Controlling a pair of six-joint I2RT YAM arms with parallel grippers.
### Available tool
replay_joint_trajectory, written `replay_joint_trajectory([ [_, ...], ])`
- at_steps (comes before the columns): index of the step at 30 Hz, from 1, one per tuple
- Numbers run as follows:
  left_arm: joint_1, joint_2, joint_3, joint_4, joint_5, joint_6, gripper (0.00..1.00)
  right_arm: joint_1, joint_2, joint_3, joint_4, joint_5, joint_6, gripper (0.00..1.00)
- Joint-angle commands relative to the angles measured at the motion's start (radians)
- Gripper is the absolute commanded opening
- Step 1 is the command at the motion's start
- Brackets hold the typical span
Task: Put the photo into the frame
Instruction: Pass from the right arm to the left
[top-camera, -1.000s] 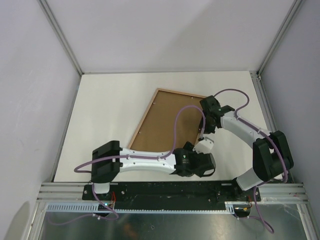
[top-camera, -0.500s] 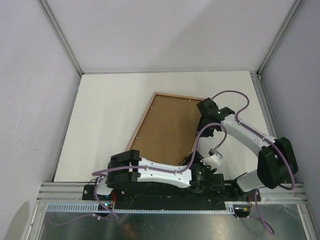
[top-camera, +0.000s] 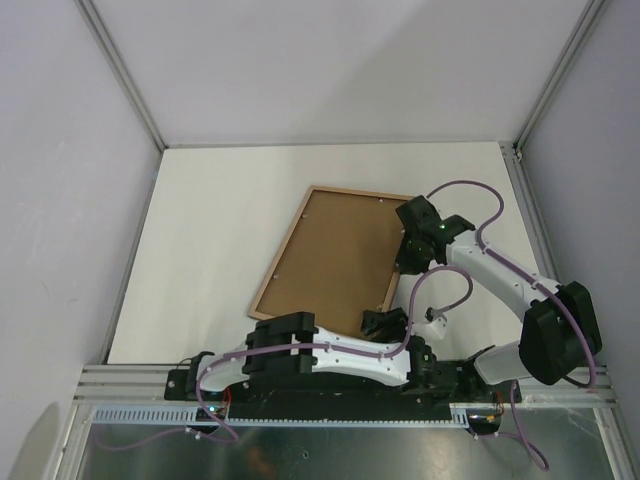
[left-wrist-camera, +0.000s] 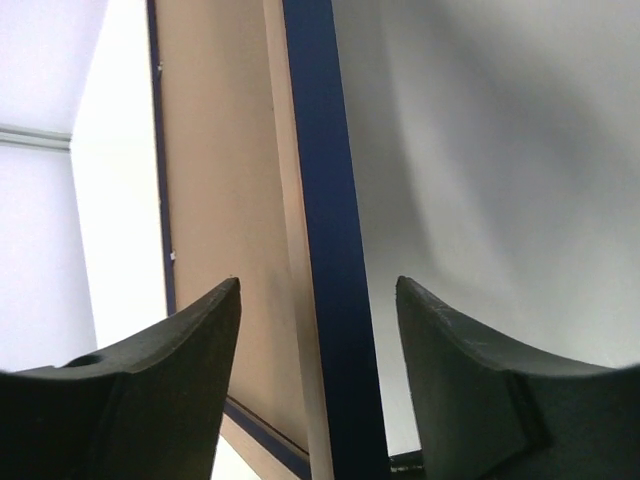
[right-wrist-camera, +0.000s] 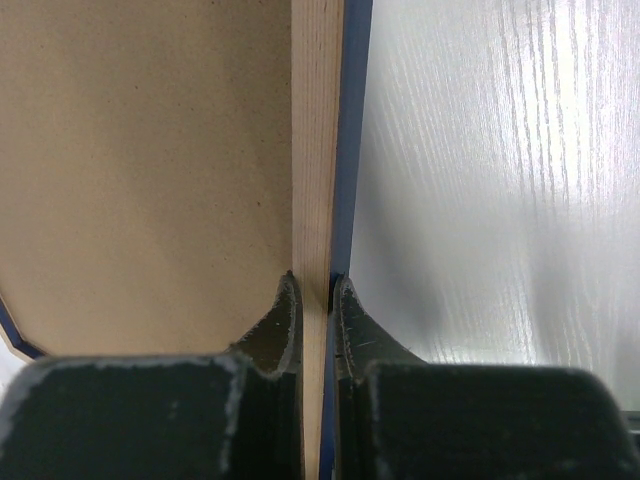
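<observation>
The left gripper (top-camera: 386, 320) now sits at the near corner of the frame (top-camera: 330, 250), lying back-up, askew on the table (top-camera: 220, 220) with open room leftward. Left wrist: jaws released astride the blue rail, so centre it before closing. Right wrist: the right gripper (right-wrist-camera: 317, 283) is clenched on the frame's edge; the photo is unseen.

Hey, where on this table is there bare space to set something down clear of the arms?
Widest bare patch: the table between the left wall and the frame. A strip also lies free between the frame's far edge and the back wall. Crowded at the near right, where the right gripper pinches the frame and the left gripper is open.
</observation>
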Motion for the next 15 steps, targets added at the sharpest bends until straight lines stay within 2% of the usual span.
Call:
replay_joint_trajectory([
  [1,0.000,0.031,0.061,-0.149,-0.104,-0.099,0.61,0.008,-0.063,0.068,0.052,-0.027,0.032,0.00],
  [2,0.000,0.031,0.063,-0.154,-0.108,-0.102,0.57,0.009,-0.064,0.068,0.051,-0.025,0.031,0.00],
  [8,0.000,0.015,0.063,-0.170,-0.138,-0.112,0.17,0.009,-0.068,0.068,0.054,-0.023,0.027,0.00],
  [10,-0.001,0.006,0.062,-0.176,-0.146,-0.118,0.07,0.009,-0.073,0.068,0.059,-0.025,0.022,0.01],
  [11,-0.001,0.002,0.063,-0.179,-0.150,-0.121,0.03,0.008,-0.079,0.068,0.062,-0.025,0.020,0.05],
  [15,-0.002,-0.025,0.062,-0.188,-0.167,-0.124,0.00,0.009,-0.129,0.074,0.075,-0.015,0.009,0.40],
])
